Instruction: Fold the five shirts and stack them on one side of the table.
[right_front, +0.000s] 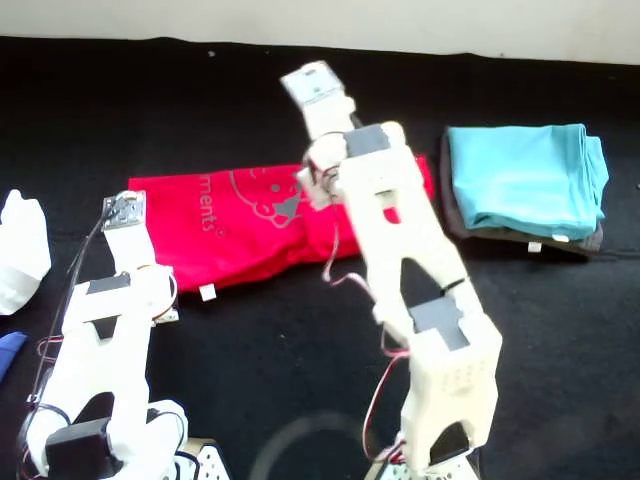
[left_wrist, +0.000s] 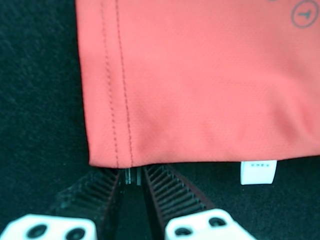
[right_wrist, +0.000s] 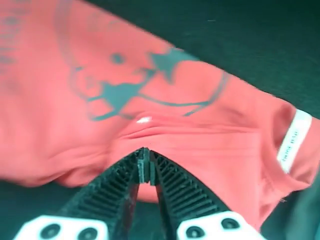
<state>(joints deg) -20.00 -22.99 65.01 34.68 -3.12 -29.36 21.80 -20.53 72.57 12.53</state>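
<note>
Red shirt (right_front: 240, 225) lies long and narrow across the middle of the black counter (right_front: 300, 350), already folded lengthwise with the printed graphic up and a small white tag (left_wrist: 258, 171) poking out at the near edge. Your left hand (left_wrist: 131, 176) sits at the shirt's hemmed end, jaws pressed together with the tips right at the corner of the hem; you cannot tell from here whether any cloth is actually caught. Your right hand (right_wrist: 144, 172) is moving above the table at the other half, just beside the graphic, jaws closed and pinching a raised pucker of the red fabric, with the neck label (right_wrist: 294, 140) off to one side. A folded turquoise shirt (right_front: 525, 180) rests on a dark shirt (right_front: 582, 243) on the far-right side, well apart from the red one; that reads as the stack. A white garment (right_front: 20, 250) and a scrap of blue cloth (right_front: 8, 350) wait at the left edge. Judgement: shirt three of five, at the crosswise fold. The next move calls for a sure hold at both ends, then one end carried over onto the other without dragging the lower layer. Check the left grip first. Expect thin knit to slip or bunch.
</note>
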